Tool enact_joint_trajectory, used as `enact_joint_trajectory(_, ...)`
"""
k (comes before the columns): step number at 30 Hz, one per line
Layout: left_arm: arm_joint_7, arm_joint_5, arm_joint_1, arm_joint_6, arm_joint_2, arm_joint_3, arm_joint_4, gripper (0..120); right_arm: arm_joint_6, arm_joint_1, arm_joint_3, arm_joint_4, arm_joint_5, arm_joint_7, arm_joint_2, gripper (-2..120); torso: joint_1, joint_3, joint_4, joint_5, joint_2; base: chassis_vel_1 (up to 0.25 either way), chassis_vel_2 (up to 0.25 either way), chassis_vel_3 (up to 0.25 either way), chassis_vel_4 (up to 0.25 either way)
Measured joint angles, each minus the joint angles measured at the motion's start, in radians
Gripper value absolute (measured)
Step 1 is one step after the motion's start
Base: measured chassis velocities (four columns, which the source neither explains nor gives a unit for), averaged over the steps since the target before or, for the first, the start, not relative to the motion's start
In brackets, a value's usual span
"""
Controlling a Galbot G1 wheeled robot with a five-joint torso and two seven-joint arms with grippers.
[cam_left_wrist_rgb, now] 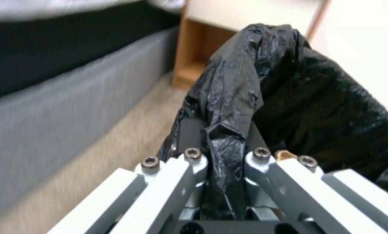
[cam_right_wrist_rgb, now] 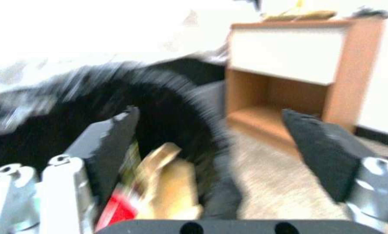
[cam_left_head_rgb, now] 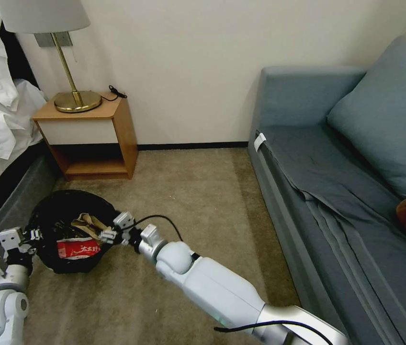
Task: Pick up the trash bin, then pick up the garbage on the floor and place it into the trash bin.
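Gripping the near-left rim of the trash bin, the left gripper is clenched on a fold of its crinkly black bag. The bin sits over the carpet beside the bed, with the red-and-white wrapper and tan scrap inside. The right gripper hangs spread wide at the bin's far-right rim, grasping nothing. The bag looks thin and slippery, so the stiff rim beneath seems the safer hold

Even indoor light, soft shadows, head view sharp, right wrist view blurred, perhaps by motion
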Motion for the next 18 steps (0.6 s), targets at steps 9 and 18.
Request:
enact_joint_trajectory(9,-0.152,-0.327,-0.065,0.023,-0.032,-0.007,0.111,4,0.006,-0.043,0.143,0.041,-0.012,-0.003,-0.001,100,0.0,0.0,0.0002,0.0,0.0,0.0,0.0,0.0,0.0)
enact_joint_trajectory(18,-0.168,-0.344,-0.083,0.04,-0.02,-0.01,0.144,15,0.009,-0.073,0.142,0.056,-0.026,-0.008,-0.009,100,0.0,0.0,0.0001,0.0,0.0,0.0,0.0,0.0,0.0)
